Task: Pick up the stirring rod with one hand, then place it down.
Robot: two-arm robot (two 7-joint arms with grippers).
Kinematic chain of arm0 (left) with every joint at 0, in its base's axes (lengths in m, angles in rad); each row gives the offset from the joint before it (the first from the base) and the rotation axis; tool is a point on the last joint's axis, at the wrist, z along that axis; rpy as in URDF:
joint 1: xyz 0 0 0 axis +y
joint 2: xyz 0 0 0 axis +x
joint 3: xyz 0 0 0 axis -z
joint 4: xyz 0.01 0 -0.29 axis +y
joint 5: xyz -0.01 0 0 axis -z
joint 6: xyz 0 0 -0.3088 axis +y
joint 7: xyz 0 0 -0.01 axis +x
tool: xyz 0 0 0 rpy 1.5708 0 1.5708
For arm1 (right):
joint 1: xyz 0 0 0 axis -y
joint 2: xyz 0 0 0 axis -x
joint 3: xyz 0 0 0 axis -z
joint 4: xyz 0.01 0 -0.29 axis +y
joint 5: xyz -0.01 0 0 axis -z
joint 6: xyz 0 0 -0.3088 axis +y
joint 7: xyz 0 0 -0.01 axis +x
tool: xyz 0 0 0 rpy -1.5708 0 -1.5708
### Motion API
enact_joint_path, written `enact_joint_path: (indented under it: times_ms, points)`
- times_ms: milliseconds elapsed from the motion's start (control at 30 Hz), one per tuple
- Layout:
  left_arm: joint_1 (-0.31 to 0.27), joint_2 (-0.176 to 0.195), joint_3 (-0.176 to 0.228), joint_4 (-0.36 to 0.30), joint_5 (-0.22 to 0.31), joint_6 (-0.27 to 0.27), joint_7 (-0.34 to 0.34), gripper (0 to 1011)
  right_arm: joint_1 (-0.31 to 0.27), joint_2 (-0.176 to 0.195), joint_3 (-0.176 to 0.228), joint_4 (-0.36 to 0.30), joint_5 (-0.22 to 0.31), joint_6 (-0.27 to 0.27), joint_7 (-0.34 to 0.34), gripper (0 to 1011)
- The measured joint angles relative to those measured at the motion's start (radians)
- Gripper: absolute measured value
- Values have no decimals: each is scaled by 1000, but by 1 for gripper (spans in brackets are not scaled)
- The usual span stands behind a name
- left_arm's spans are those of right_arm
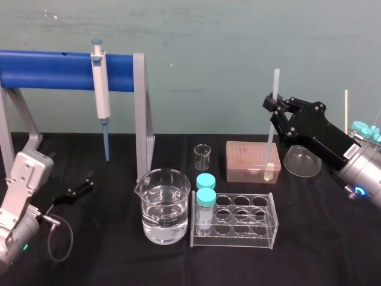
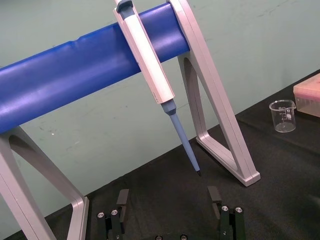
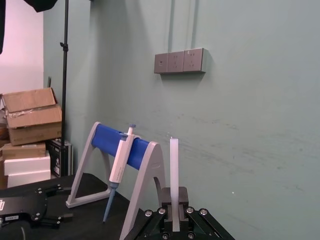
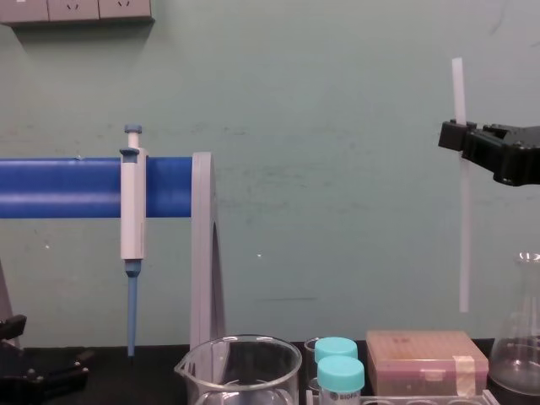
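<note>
The stirring rod (image 1: pixel 272 128) is a thin translucent white stick held upright in the air at the right. My right gripper (image 1: pixel 275 108) is shut on its upper part, and a short length sticks out above the fingers. From the chest, the rod (image 4: pixel 462 236) hangs below the right gripper (image 4: pixel 460 135), with its lower end a little above the pinkish tip box (image 4: pixel 426 359). The right wrist view has the rod (image 3: pixel 174 165) rising straight from between the black fingers of the right gripper (image 3: pixel 174 212). My left gripper (image 1: pixel 83 183) rests low at the table's left; its fingers (image 2: pixel 122 199) stand apart, holding nothing.
A white-and-blue pipette (image 1: pixel 101 98) hangs on the blue bar stand (image 1: pixel 53 70) at the back left. A water-filled beaker (image 1: pixel 164 205), a clear tube rack (image 1: pixel 238 221) with two teal-capped tubes, a small beaker (image 1: pixel 202 156) and a flask (image 1: pixel 302 161) crowd the table's middle and right.
</note>
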Motion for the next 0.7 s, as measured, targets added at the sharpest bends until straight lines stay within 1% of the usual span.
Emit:
enact_joint_path:
  times_ms: [700]
  points:
    - [0,0,0,0,0,0,0,1000,-22,2,11,-21,-7,2,-10,66]
